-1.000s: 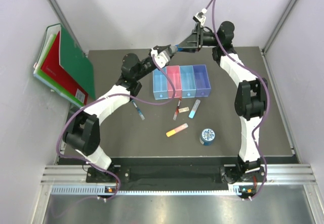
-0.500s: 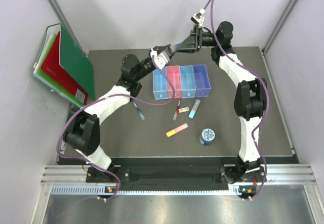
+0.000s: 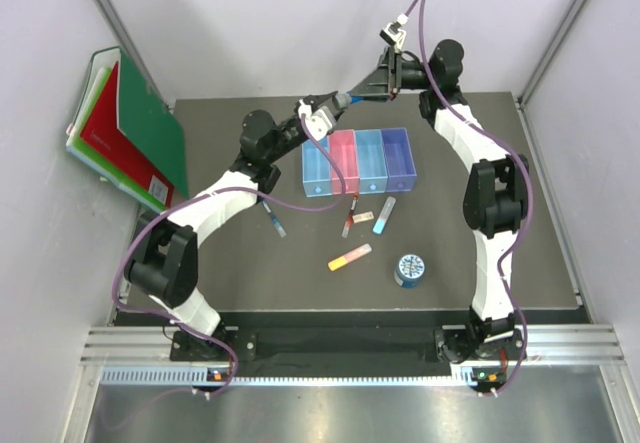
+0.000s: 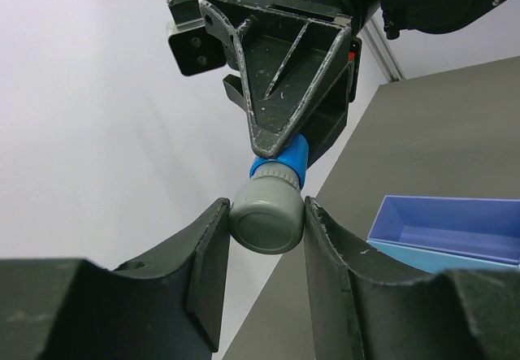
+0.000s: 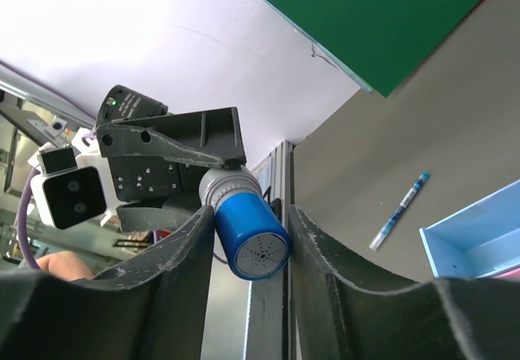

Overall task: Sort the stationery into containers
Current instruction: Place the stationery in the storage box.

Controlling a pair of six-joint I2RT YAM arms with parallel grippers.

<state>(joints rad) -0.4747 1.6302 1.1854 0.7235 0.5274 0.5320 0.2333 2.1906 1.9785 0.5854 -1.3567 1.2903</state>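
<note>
Past the four joined bins (image 3: 343, 158) on the worktop (image 3: 250, 263), the grey-capped blue bottle (image 4: 276, 206) hangs in the air, almost hidden from above between both grippers. The left gripper (image 4: 264, 222) has its jaws clamped on the grey cap. The right gripper (image 5: 250, 230) has its jaws closed on the blue body.

The grey-capped blue bottle (image 5: 253, 242) has a glossy, metallic-looking blue body with a finely dotted base. Its grey cap is smooth, matt plastic. The left pincer (image 4: 266, 212) and right pincer (image 5: 250, 220) have matt black plastic fingers, grainy and scuffed with pale scratches. Toward twelve o'clock on the worktop (image 3: 250, 273), the four bins (image 3: 358, 161) are smooth translucent plastic. The worktop itself is dark, matt and even. At ten o'clock, the green folder (image 3: 150, 128) has a smooth cover with a faint sheen.
</note>
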